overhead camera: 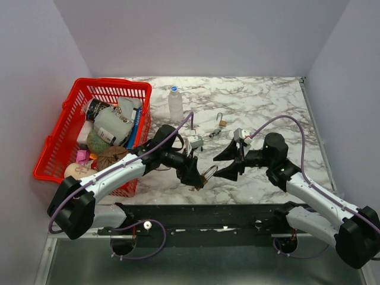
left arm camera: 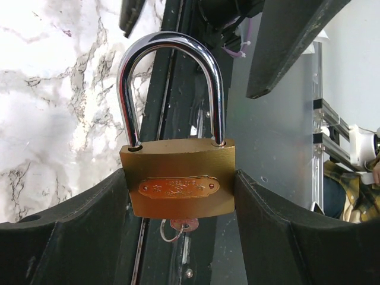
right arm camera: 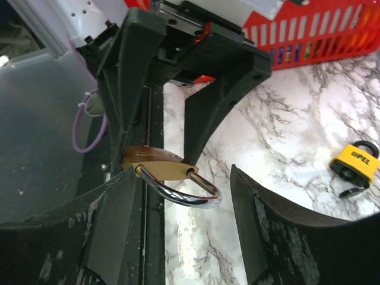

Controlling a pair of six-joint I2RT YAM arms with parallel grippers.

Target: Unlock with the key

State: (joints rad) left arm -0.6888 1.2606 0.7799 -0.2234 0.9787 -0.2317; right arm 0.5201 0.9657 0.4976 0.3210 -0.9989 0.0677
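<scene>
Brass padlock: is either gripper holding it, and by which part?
The left gripper grips the brass padlock by the sides of its body; the right gripper is open, holding nothing.

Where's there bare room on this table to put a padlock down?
Bare marble lies at the far right, between the small padlock and the right wall, and along the back wall behind the bottle. The middle is crowded: both sets of jaws flank the brass padlock, with a yellow padlock nearby. The red basket fills the left.
</scene>
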